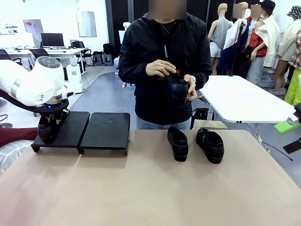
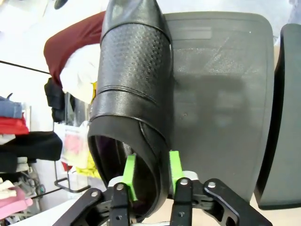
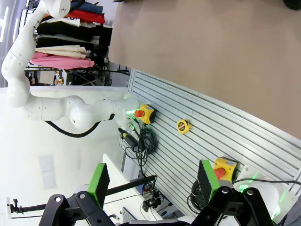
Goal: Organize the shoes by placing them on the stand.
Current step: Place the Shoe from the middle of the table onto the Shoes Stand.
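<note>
A black shoe (image 2: 131, 84) lies on the left platform of the stand (image 1: 70, 127), toe pointing away from my left gripper (image 2: 152, 172). Its green pads (image 2: 175, 169) straddle the shoe's side wall at the heel opening, one inside and one outside; whether they still press on it I cannot tell. In the front view that gripper (image 1: 47, 125) hangs over the platform's left part. Two more shoes (image 1: 178, 143) (image 1: 210, 145) stand side by side on the table. The person holds another shoe (image 1: 178, 88) in both hands at chest height. My right gripper (image 3: 153, 181) is open and holds nothing, off the table's right edge (image 1: 291, 134).
The stand's right platform (image 1: 106, 129) is bare, next to the left one. The tan table (image 1: 141, 188) has wide free room in front. A white side table (image 1: 244, 101) stands behind at the right. The right wrist view looks along the table's top, its edge and a slatted wall (image 3: 197, 136).
</note>
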